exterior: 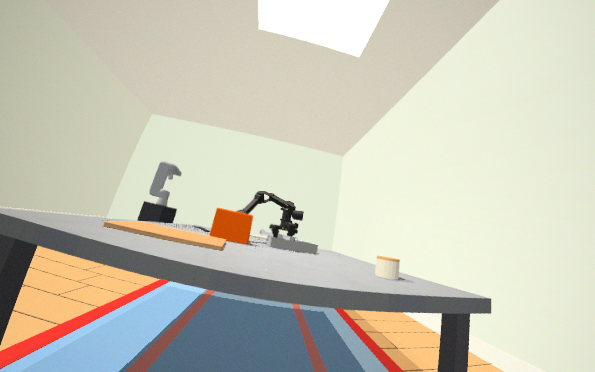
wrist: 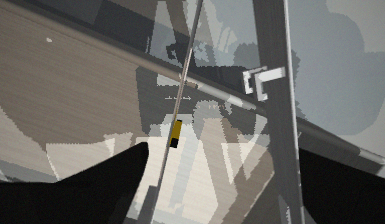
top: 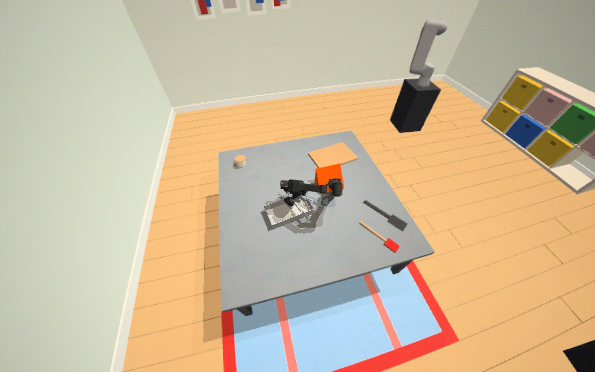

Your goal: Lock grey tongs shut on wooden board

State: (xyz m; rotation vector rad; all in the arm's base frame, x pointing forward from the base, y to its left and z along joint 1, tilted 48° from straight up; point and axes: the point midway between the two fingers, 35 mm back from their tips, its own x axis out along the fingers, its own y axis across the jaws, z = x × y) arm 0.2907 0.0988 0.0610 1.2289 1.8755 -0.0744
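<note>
The grey tongs (wrist: 278, 100) lie across the roasting tin (top: 270, 220) (exterior: 297, 245) (wrist: 38, 85), their two arms apart in the wrist view. My gripper (top: 290, 199) (exterior: 283, 234) (wrist: 211, 148) is open and low over the tin. Both tongs arms run between its black fingers, the left arm near the left fingertip and the right arm close beside the right finger. No grip on them shows. The tongs' hinge is out of the wrist view, and they are too small to make out in the top and exterior views. The wooden board (top: 333, 154) (exterior: 162, 233) lies flat with nothing on it.
An orange block (top: 329, 175) (exterior: 232, 226) stands between the tin and the board, close to the arm. A pale round pot (top: 240, 162) (exterior: 387, 268) stands at a table corner. A dark spatula (top: 397, 223) and a red-headed tool (top: 391, 245) lie beyond the arm's base.
</note>
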